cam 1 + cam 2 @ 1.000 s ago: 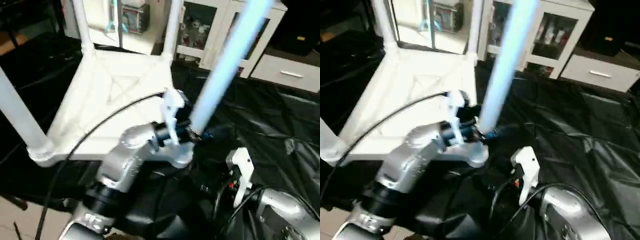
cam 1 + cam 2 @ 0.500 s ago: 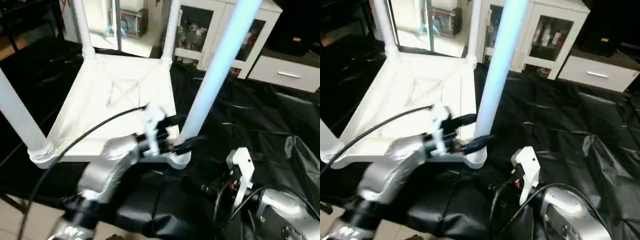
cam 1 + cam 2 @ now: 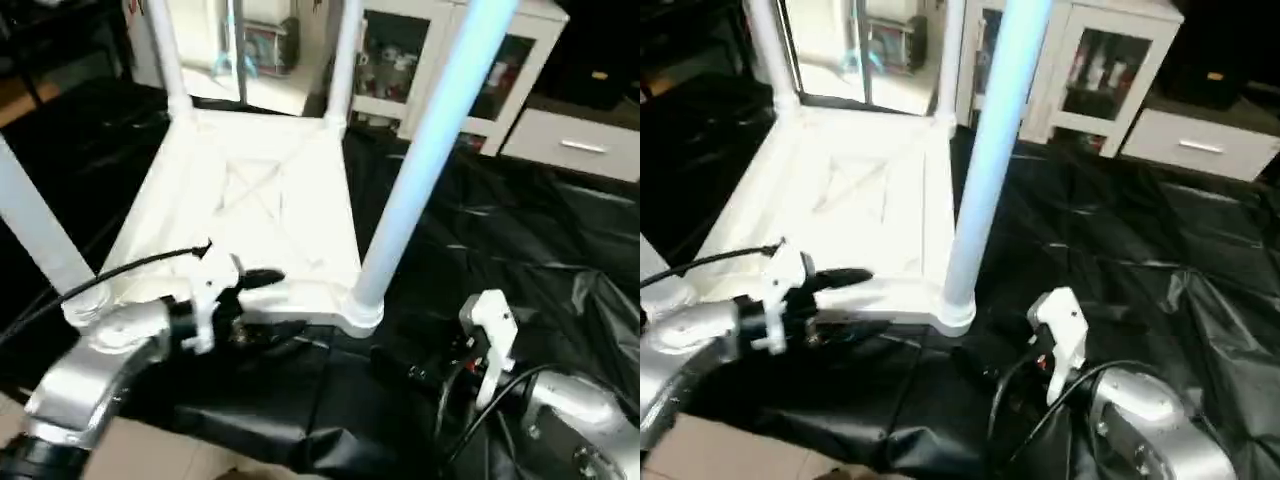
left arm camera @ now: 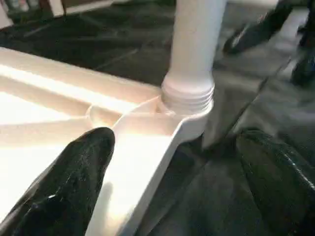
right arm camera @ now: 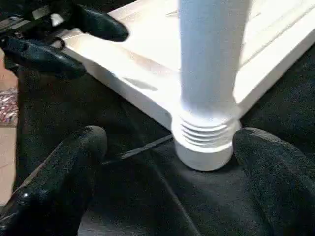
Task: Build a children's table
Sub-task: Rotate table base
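The white plastic rectangular tabletop (image 3: 245,215) lies upside down on black plastic sheeting (image 3: 520,240), X-braced ribs up, tapered white tube legs standing in its corner sockets. The near-right leg (image 3: 425,150) sits in its threaded socket (image 5: 204,137). Left gripper (image 3: 262,305) straddles the near rim, fingers (image 4: 74,187) spread. Right gripper (image 5: 167,187) faces that socket, fingers (image 5: 64,172) spread wide, holding nothing.

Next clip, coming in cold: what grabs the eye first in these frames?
The upturned white table top lies on black sheeting with its legs pointing up; the nearest leg stands in the near right corner socket. The left gripper sits open at the top's near edge, one finger above it and one below. The right gripper is open too, its fingers either side of that socket, not touching it.
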Motion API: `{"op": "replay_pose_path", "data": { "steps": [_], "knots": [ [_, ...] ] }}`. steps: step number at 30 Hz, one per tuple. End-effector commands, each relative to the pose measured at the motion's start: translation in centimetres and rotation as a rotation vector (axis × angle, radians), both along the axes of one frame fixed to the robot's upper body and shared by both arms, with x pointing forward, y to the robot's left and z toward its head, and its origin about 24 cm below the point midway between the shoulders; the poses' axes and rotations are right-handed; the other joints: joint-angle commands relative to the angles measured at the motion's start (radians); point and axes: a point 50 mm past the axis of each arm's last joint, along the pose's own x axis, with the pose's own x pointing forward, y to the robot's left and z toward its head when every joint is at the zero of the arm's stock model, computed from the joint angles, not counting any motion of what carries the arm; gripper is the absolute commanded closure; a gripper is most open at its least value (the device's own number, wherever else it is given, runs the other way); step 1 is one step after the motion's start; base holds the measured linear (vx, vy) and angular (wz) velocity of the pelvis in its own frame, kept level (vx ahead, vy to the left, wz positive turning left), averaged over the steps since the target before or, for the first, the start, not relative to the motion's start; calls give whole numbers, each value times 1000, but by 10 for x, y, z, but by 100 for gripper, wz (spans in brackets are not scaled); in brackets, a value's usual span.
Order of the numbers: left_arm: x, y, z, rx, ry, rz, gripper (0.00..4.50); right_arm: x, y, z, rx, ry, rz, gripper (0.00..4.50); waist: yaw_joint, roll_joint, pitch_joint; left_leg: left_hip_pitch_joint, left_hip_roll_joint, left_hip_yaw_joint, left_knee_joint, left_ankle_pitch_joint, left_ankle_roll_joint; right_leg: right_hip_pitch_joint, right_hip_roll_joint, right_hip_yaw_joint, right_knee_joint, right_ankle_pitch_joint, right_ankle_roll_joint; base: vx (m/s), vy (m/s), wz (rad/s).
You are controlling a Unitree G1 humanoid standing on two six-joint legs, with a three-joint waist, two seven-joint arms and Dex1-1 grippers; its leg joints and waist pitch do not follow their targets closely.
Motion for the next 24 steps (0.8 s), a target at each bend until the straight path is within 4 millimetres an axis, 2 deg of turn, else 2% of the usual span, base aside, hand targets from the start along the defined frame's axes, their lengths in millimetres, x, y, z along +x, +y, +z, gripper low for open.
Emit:
{"op": "replay_pose_path", "data": {
  "steps": [1, 2, 3, 4, 5, 6, 7, 9, 10, 11, 15, 16, 18, 20, 21, 22, 24],
  "knots": [
    [3, -7, -1, 30, 8, -44, 9, 2, -3, 8, -10, -39, 7, 0, -1, 20, -45, 15, 64, -28, -97, -275, -37, 18, -68, 49, -75, -208, -159, 0, 0, 0],
    [9, -13, -3, 32, 10, -49, 9, 2, -7, 7, -19, -38, -2, 0, 1, 26, -47, 15, 64, -28, -95, -267, -38, 19, -68, 48, -72, -190, -163, 0, 0, 0],
    [16, -20, -3, 9, 24, -68, 9, 2, -11, 6, -34, -39, -14, 0, 4, 17, -49, 14, 63, -25, -92, -235, -34, 21, -68, 49, -70, -159, -169, 0, 0, 0],
    [19, -25, -2, 9, 21, -76, 9, 4, -15, 8, -43, -41, -22, 0, 5, 13, -51, 13, 63, -23, -90, -212, -32, 22, -69, 49, -68, -131, -177, 0, 0, 0],
    [25, -29, -3, 42, 17, -103, 9, 6, -19, 10, -48, -50, -46, 0, 6, 16, -54, 6, 63, -26, -89, -180, -29, 30, -71, 47, -61, -91, -186, 0, 0, 0],
    [28, -31, -4, 59, 11, -112, 9, 7, -20, 10, -54, -54, -49, 0, 3, 14, -51, 6, 61, -23, -89, -181, -23, 27, -68, 48, -66, -99, -182, 0, 0, 0],
    [32, -33, -3, 58, 14, -113, 9, 6, -19, 11, -58, -57, -39, 0, 2, 22, -56, 8, 59, -24, -85, -175, -22, 29, -69, 47, -63, -89, -182, 0, 0, 0],
    [36, -39, -2, 43, 28, -124, 43, 3, -20, 11, -66, -50, -20, 0, -1, 13, -58, 5, 60, -23, -81, -144, -12, 34, -70, 46, -58, -41, -197, 0, 0, 0],
    [37, -40, -2, 43, 29, -125, 43, 3, -20, 11, -66, -50, -20, 0, -1, 13, -59, 4, 60, -24, -80, -134, -8, 36, -71, 46, -56, -26, -204, 0, 0, 0],
    [35, -41, -5, 67, 54, -172, 45, 1, -20, 8, -85, -40, -20, 0, -6, 5, -59, 2, 61, -23, -78, -114, 11, 37, -72, 45, -55, -16, -214, 0, 0, 0],
    [34, -39, -5, 85, 77, -206, 83, 2, -18, 9, -87, -37, -28, 0, -9, 9, -58, 4, 64, -21, -78, -118, 25, 33, -72, 46, -58, -51, -222, 0, 0, 0],
    [34, -37, -7, 101, 101, -229, 83, 5, -17, 9, -86, -39, -35, 0, -9, 20, -56, 6, 63, -21, -79, -136, 20, 30, -72, 46, -60, -76, -222, 0, 0, 0],
    [35, -35, -9, 123, 127, -243, 93, 6, -17, 10, -94, -41, -32, 0, -11, 13, -54, 8, 64, -21, -82, -169, 8, 29, -70, 46, -64, -119, -215, 0, 0, 0],
    [38, -31, -13, 169, 120, -233, 114, 7, -18, 10, -96, -41, -29, 0, -9, 13, -55, 9, 64, -21, -83, -181, -2, 28, -71, 47, -66, -141, -205, 0, 0, 0],
    [41, -29, -15, 197, 112, -223, 123, 8, -18, 10, -96, -42, -28, 0, -9, 10, -55, 9, 65, -21, -83, -179, -1, 28, -71, 47, -67, -135, -205, 0, 0, 0],
    [42, -28, -16, 215, 106, -215, 123, 9, -17, 11, -97, -44, -28, 0, -7, 17, -56, 10, 64, -22, -82, -170, -1, 27, -72, 47, -64, -119, -206, 0, 0, 0],
    [44, -27, -18, 230, 96, -197, 132, 10, -16, 11, -98, -49, -25, 0, -9, 14, -58, 8, 65, -22, -81, -150, 1, 30, -72, 46, -59, -79, -209, 0, 0, 0]
  ]
}}
